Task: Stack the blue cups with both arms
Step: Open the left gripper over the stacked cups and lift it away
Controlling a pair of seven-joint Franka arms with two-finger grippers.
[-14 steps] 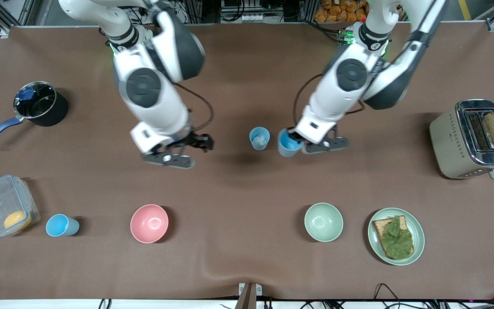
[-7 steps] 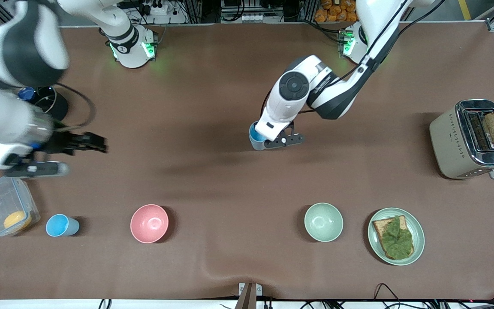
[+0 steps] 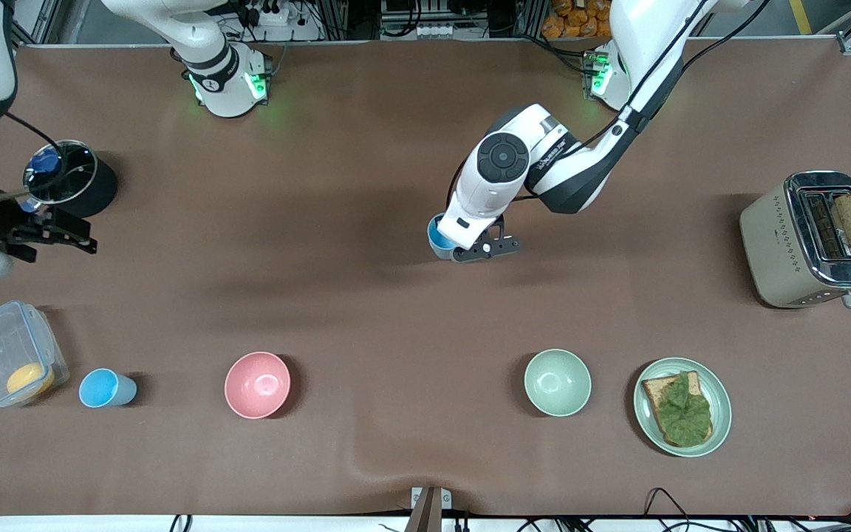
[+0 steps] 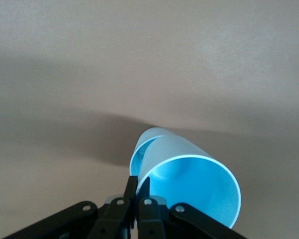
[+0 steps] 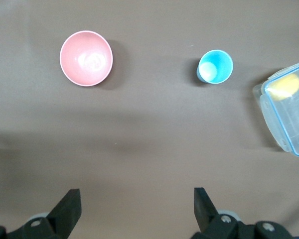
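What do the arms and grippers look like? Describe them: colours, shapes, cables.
Both arms are glossy white shells with black round joint caps and dark bands. A black cable runs along each. Green lights glow at both bases. The left gripper and right gripper are black, with slim two-finger linkages and silver rivets.

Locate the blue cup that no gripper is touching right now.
In the front view, the free blue cup stands upright near the front camera, toward the right arm's end of the table, between the clear plastic container and the pink bowl.

Three blue cups (image 3: 106, 389), two bowls (image 3: 257, 384), one pot (image 3: 69, 179), one toaster (image 3: 802, 244), one plate (image 3: 717, 403), one container (image 3: 8, 355).
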